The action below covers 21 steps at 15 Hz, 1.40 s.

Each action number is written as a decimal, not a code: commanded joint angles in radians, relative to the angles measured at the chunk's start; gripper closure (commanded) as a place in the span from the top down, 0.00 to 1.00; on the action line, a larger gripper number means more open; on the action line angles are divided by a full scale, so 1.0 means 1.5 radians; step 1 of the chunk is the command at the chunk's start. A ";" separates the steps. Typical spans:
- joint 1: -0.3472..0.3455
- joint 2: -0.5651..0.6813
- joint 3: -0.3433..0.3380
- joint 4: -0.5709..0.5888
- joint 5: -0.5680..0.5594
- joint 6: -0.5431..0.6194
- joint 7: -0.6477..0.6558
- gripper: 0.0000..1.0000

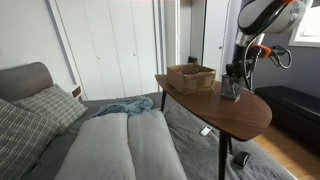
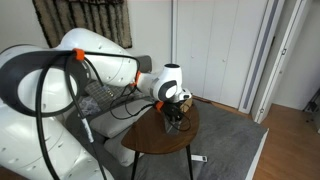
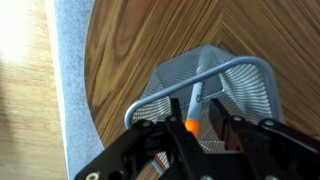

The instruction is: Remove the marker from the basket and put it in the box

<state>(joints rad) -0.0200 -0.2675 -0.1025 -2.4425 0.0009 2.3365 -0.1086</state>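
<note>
The grey wire-mesh basket (image 3: 235, 90) stands on the round wooden table near its edge; it also shows in both exterior views (image 1: 231, 93) (image 2: 178, 122). The marker (image 3: 193, 108) stands tilted inside it, orange end up. My gripper (image 3: 192, 128) is right above the basket, with one finger on each side of the marker's orange end and small gaps still showing, so it looks open. It also shows in both exterior views (image 1: 233, 80) (image 2: 177, 108). The brown box (image 1: 190, 77) sits open-topped on the same table, beside the basket.
The table (image 1: 215, 108) stands on thin legs over a grey rug (image 3: 70, 90). A grey sofa with a patterned cushion (image 1: 45, 105) and a blue cloth is beside it. White closet doors stand behind. My arm fills much of an exterior view (image 2: 70, 90).
</note>
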 commanded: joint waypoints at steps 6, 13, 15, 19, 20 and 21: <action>-0.010 0.027 0.020 0.018 -0.017 0.008 0.029 0.29; -0.012 0.048 0.022 0.025 -0.021 0.012 0.035 0.17; -0.012 0.049 0.022 0.025 -0.022 0.012 0.036 0.21; -0.010 0.052 0.020 0.023 -0.015 0.018 0.027 0.01; -0.011 0.051 0.020 0.023 -0.016 0.018 0.028 0.04; -0.011 0.049 0.020 0.021 -0.016 0.019 0.028 0.04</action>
<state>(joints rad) -0.0228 -0.2053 -0.0859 -2.4173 -0.0086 2.3483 -0.0851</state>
